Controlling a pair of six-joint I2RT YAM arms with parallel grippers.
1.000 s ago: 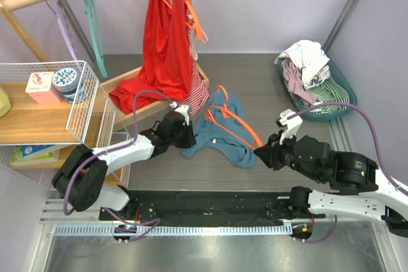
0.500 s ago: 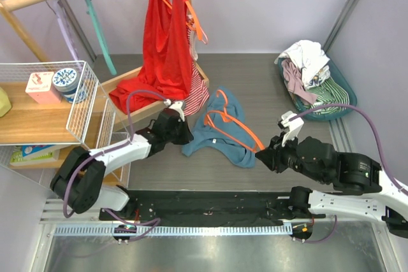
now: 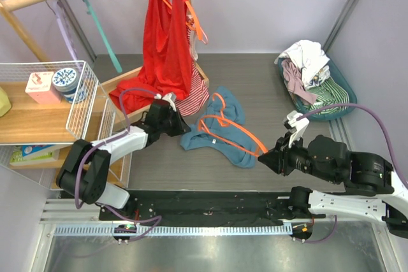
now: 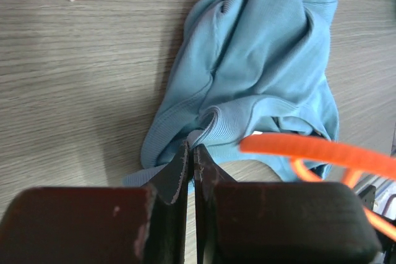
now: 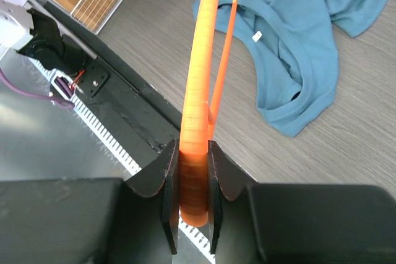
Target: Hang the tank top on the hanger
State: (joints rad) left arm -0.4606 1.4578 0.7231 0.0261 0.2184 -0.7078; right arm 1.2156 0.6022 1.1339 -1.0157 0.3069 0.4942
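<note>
The teal-blue tank top (image 3: 223, 128) lies crumpled on the grey table, also seen in the left wrist view (image 4: 260, 60) and the right wrist view (image 5: 297, 35). My left gripper (image 3: 183, 129) is at its left edge, and its jaws (image 4: 193, 145) are shut on a ribbed fold of the fabric. The orange hanger (image 3: 229, 125) slants over the top, with one end clamped in my right gripper (image 3: 264, 156). In the right wrist view the hanger (image 5: 201, 78) rises straight out of the shut jaws (image 5: 193, 165). A blurred orange bar of the hanger (image 4: 315, 153) crosses the left wrist view.
A long red garment (image 3: 167, 36) hangs from the wooden rack, with a red-and-white striped one (image 3: 196, 97) below it in a wooden tray. A teal-green hanger (image 3: 95, 20) and a lilac hanger (image 3: 64, 30) hang at the left. A wire basket (image 3: 86, 103) stands left, a laundry tub (image 3: 315, 81) right.
My left gripper has shut on the tank top's edge and drawn back to the left, tugging the fabric along. The right gripper, still holding the hanger, has shifted slightly.
</note>
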